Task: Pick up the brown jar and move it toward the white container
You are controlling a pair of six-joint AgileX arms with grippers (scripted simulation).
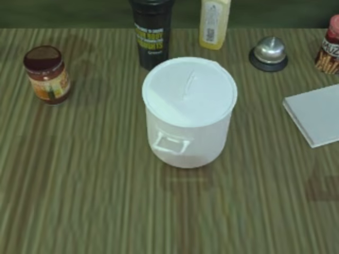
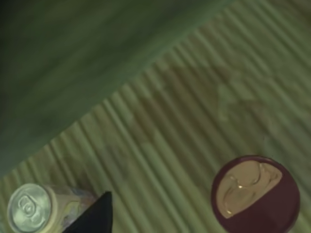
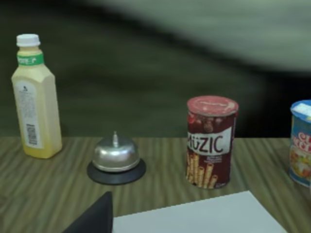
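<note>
The brown jar point(image 1: 46, 74) stands upright at the table's far left, with a dark reddish-brown lid and an orange-yellow label. The left wrist view looks down on its lid point(image 2: 255, 194). My left gripper point(image 2: 194, 229) hovers above and beside it, open, with only one dark finger point(image 2: 97, 218) showing and nothing held. The white container point(image 1: 189, 111) sits mid-table, lid on, its side handle facing the front edge. My right gripper point(image 3: 138, 229) is open over the right side, one finger point(image 3: 97, 218) visible. Neither arm appears in the top view.
A black tumbler point(image 1: 152, 32) and a yellow bottle point(image 1: 214, 21) stand behind the white container. A silver bell point(image 1: 269, 53), a red-capped snack can point(image 1: 331, 45) and a flat white slab point(image 1: 317, 114) are at the right. A drink can point(image 2: 29, 208) stands near the jar.
</note>
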